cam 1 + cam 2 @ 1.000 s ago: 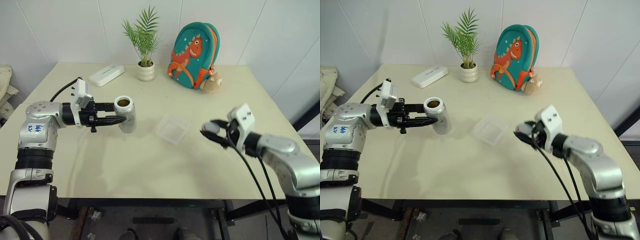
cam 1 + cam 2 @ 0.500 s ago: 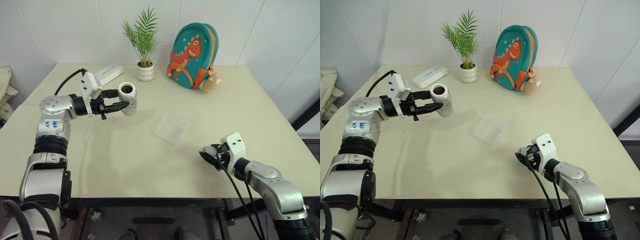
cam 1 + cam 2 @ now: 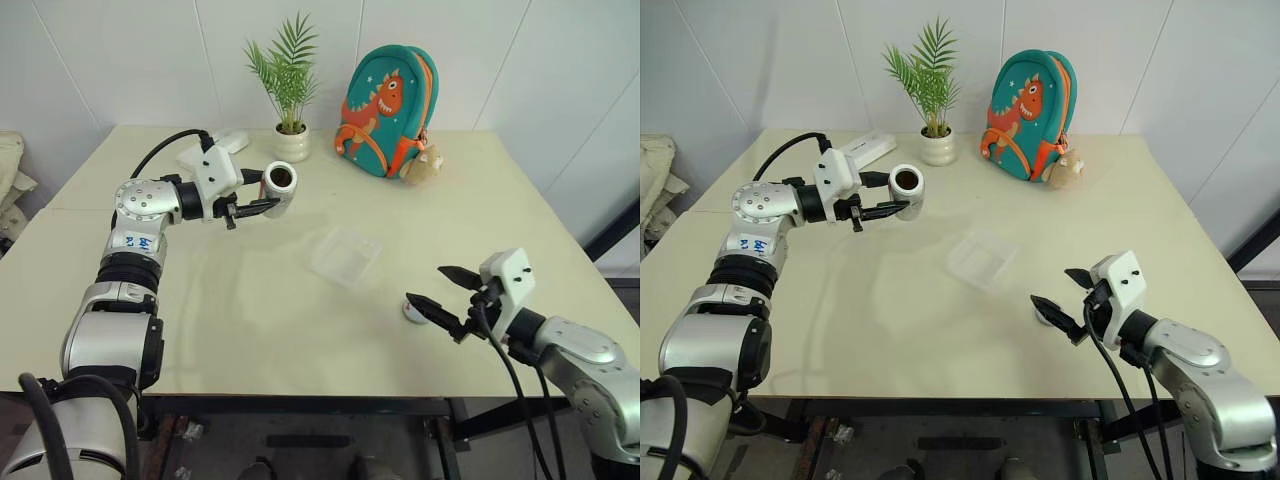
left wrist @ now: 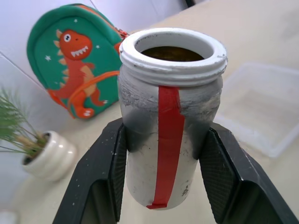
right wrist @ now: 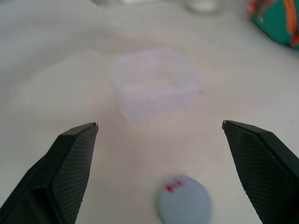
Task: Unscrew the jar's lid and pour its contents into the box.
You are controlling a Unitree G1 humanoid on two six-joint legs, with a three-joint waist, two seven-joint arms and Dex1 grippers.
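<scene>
L gripper (image 3: 262, 205) is clamping the jar (image 3: 280, 187) round its body, holding it lidless and roughly upright w/ the mouth facing mostly up, up above the table beyond and to the robot's left of the box (image 3: 345, 256). The contents (image 4: 172, 53) are showing as dark bits just inside the rim. R gripper (image 3: 446, 291) is hanging w/ fingers spread wide and holding nothing; the lid (image 3: 414, 312) is lying flat on the table (image 3: 250, 330) just below it, on the near side of the box.

Risks, as I judge them: if the jar is tilting while well apart from the box, bits could be spilling on the table before it's getting there. The box is shallow and prob. light, so a fast tip could be scattering bits over its rim or nudging it.

Surface is a plain pale tabletop. Beyond the box: potted plant (image 3: 290, 85), dino backpack (image 3: 388, 98), white case (image 3: 232, 140), white wall behind.
</scene>
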